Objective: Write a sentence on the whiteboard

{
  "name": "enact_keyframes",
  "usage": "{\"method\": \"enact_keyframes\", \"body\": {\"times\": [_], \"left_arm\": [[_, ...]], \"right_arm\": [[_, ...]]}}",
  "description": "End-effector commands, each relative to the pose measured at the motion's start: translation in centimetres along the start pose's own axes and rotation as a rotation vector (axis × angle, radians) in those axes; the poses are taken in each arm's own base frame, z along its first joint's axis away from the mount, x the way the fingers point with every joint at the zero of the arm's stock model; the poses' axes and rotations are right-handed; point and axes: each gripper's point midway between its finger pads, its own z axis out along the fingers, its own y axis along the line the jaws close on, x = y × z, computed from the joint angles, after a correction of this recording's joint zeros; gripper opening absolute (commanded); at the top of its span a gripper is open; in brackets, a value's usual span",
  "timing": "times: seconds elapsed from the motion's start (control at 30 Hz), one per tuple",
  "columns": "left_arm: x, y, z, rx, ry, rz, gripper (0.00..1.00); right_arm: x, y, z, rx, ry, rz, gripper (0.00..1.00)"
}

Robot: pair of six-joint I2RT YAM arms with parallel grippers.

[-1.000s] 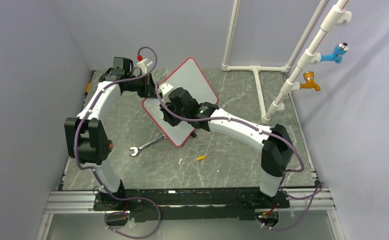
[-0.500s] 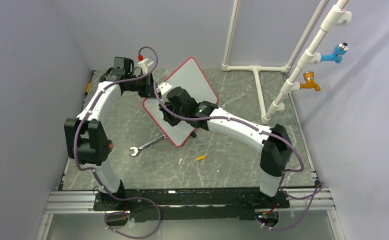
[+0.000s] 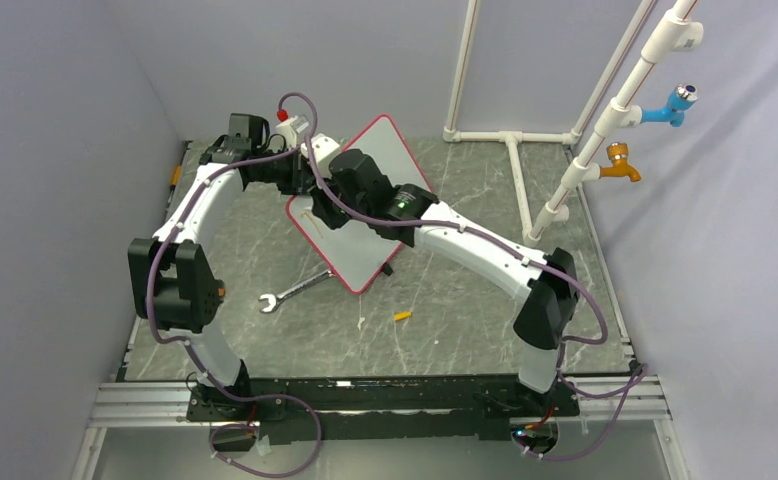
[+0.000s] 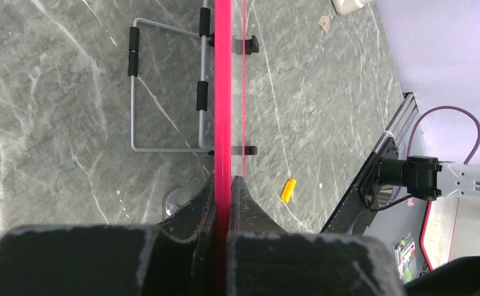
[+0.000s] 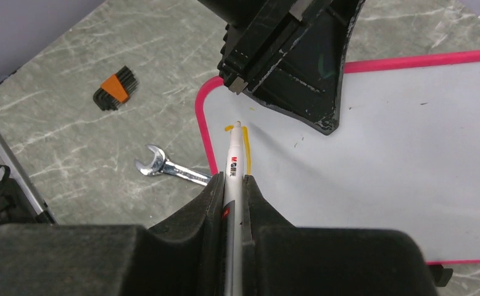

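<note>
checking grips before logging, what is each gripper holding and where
Left gripper clamps the whiteboard by its red edge; right gripper holds the marker mid-barrel.

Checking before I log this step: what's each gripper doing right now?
Left gripper: closed on the red edge of the whiteboard.
Right gripper: closed on the marker.

Grey-green marbled worktop (image 3: pixel 465 300) under the right gripper (image 3: pixel 323 207), boxed in by plain pale lilac walls (image 3: pixel 65 150) to its left, beyond it and far to its right. Behind and right of the gripper, white pipework (image 3: pixel 510 137) lying on the worktop and rising up the wall, with a blue tap (image 3: pixel 677 100) and an orange tap (image 3: pixel 620 160). Along the near edge, an aluminium rail (image 3: pixel 365 400). Soft, even light.
</note>
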Motion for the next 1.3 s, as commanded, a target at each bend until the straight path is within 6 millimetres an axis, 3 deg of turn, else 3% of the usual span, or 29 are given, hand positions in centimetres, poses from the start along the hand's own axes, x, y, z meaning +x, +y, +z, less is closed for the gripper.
{"method": "enact_keyframes", "body": {"times": [0.0, 0.33, 1.03, 1.17, 1.27], "left_arm": [[-1.1, 0.7, -0.8, -0.077, -0.044, 0.116, 0.00], [-1.1, 0.6, -0.9, -0.077, -0.046, 0.119, 0.00], [-1.2, 0.3, -1.0, -0.076, -0.049, 0.126, 0.00], [-1.3, 0.2, -1.1, -0.073, -0.050, 0.127, 0.00], [-1.3, 0.2, -1.1, -0.073, -0.052, 0.129, 0.00]], "right_arm": [[-0.2, 0.1, 0.9, 0.007, 0.000, 0.016, 0.00], [0.9, -0.4, 1.7, 0.037, 0.022, 0.016, 0.00], [7.2, -3.0, 0.8, 0.127, 0.141, 0.051, 0.00], [7.3, -3.2, 0.7, 0.135, 0.144, 0.052, 0.00], [6.3, -3.2, 0.8, 0.135, 0.127, 0.048, 0.00]]}}
